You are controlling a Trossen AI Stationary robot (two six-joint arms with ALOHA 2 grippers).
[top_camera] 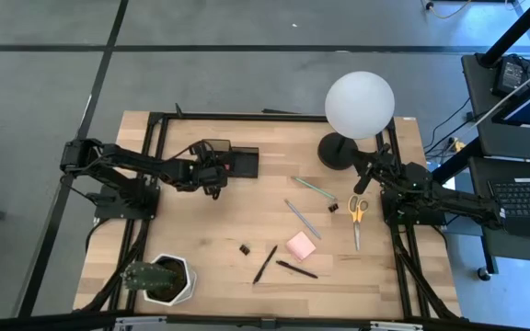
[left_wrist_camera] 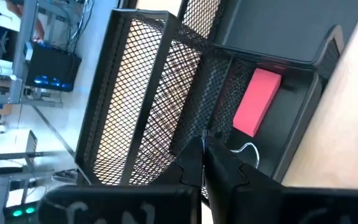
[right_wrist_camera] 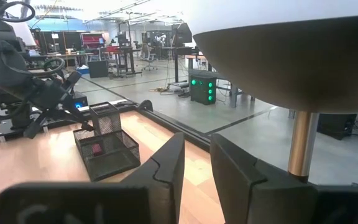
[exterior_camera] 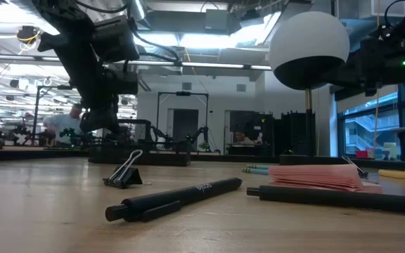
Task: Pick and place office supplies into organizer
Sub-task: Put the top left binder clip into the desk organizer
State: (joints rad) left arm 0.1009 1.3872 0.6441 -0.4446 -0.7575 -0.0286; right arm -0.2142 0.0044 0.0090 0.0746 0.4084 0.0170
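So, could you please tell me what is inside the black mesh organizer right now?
A pink rectangular eraser lies in a low compartment of the black mesh organizer. The left pincer covers part of it, and the tall cup's inside is hidden.

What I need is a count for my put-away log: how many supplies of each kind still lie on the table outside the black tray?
Scissors: 1
Sticky-note pad: 1
Pens: 2
Pencils: 2
Binder clips: 2
Total: 8
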